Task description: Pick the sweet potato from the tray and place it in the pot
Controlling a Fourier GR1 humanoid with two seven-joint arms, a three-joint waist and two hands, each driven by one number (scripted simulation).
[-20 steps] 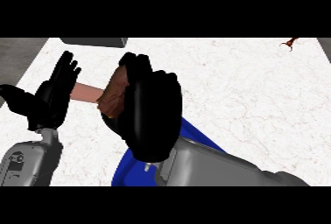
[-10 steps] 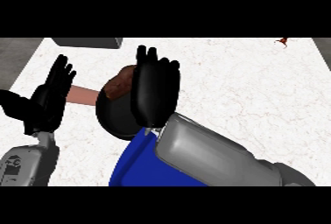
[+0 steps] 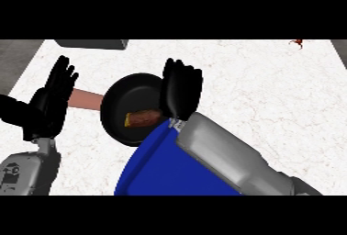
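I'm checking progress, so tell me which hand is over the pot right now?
The right hand, fingers straight, over the pot's right rim. The left hand stands open beside the pot, off to its left.

My right robot hand covers the pot's far-right rim. My forearm hides much of the blue tray, which the lower edge cuts off. A grey object at the surface's far-left edge is cropped.

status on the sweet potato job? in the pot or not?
Done: the sweet potato lies inside the black pot. In hand: nothing; the right hand is open over the pot's right rim, and the left hand is open at the view's left. Left: only pulling the right arm clear, above the blue tray.
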